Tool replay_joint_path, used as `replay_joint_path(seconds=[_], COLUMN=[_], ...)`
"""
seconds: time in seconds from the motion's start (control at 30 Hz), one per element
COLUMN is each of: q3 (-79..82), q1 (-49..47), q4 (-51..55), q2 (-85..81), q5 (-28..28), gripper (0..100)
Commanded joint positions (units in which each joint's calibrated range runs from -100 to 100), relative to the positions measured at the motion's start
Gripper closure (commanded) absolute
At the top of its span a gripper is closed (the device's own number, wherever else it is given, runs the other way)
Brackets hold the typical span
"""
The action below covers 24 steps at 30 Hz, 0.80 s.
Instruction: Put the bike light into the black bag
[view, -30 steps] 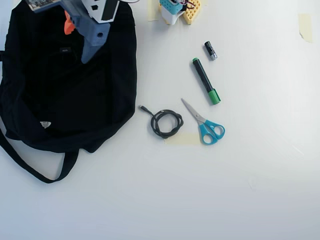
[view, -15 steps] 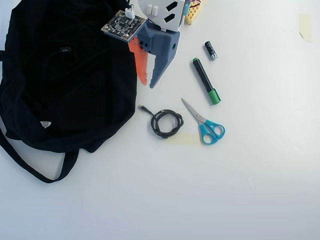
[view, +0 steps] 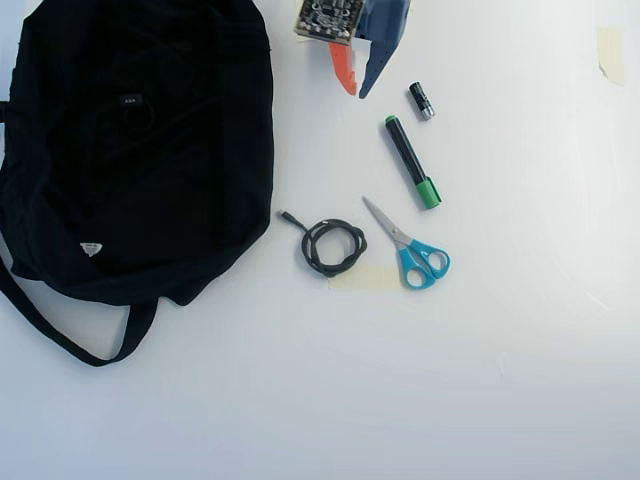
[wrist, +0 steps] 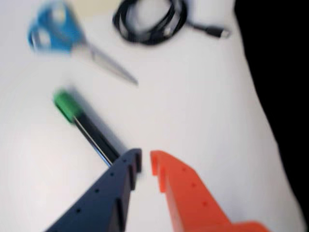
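Note:
In the overhead view the black bag (view: 130, 180) lies spread over the left of the table, its strap looping toward the front. The bike light (view: 133, 107), a small black ring with a blocky head, rests on top of the bag's upper part and is hard to tell from the fabric. My gripper (view: 357, 93) hangs at the top centre, to the right of the bag and well away from the light. In the wrist view my gripper (wrist: 146, 161) has its blue and orange fingers nearly together with nothing between them. The bag (wrist: 280, 72) fills that view's right edge.
A green-capped marker (view: 411, 162), a small battery (view: 421, 101), blue-handled scissors (view: 410, 248) and a coiled black cable (view: 331, 246) lie right of the bag. The wrist view shows the marker (wrist: 82, 125), scissors (wrist: 63, 38) and cable (wrist: 149, 21) ahead of the fingers.
My gripper swung from over the bag to the right, past its edge, then drew back toward the top centre. The bike light stays on the bag.

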Motion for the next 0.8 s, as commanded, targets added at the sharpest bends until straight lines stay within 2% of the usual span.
replay_joint_path(seconds=[0.0,0.3,0.77], q3=[9.16,38.90,70.44], q1=[1.26,1.18,1.11], q4=[-5.20,-16.91,-18.20], q2=[-6.25,-26.67,-56.21], q5=[4.84,5.21,5.31], gripper=[98,98,98])
